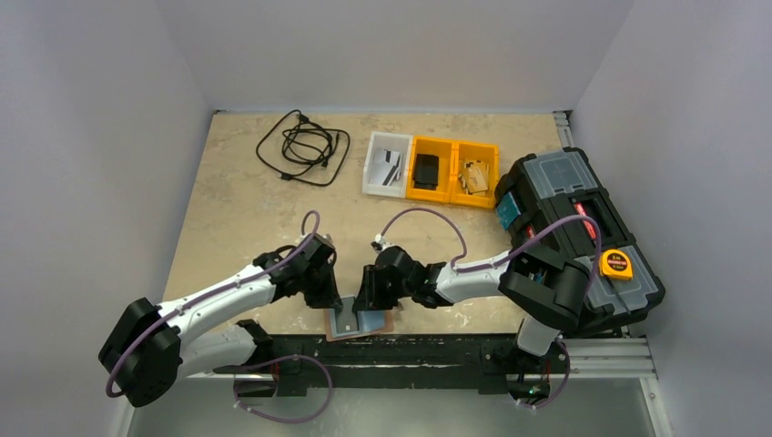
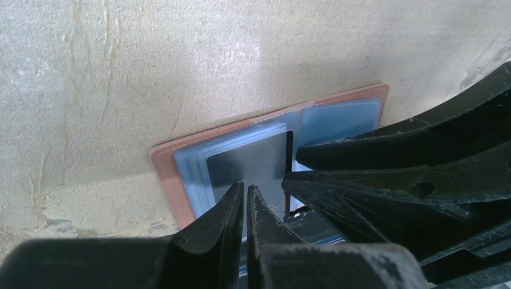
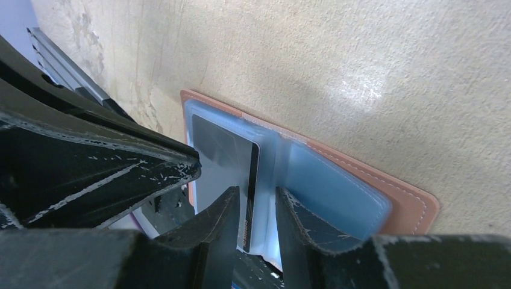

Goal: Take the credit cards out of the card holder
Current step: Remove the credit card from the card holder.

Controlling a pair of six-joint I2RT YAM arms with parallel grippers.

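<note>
Crowding open card holder point(image 2: 166, 171): L end effector point(image 2: 245, 188), R end effector point(image 3: 256, 192).

Table point(image 2: 150, 72): beige, stone-look, matt, rough w/ fine cracks. Holder point(image 2: 164, 165): red-brown leather-look, matt, stitched edge. Inner sleeves point(image 3: 337, 189): clear bluish plastic, glossy. Card point(image 2: 253, 159): grey, smooth, shiny, glare across it. Left fingers point(image 2: 217, 229): black plastic, matt, scuffed w/ pale scratches. Top view, upper right: trays point(image 1: 452, 173) yellow plastic, smooth; toolbox point(image 1: 546, 205) black plastic, lids translucent grey.
</note>
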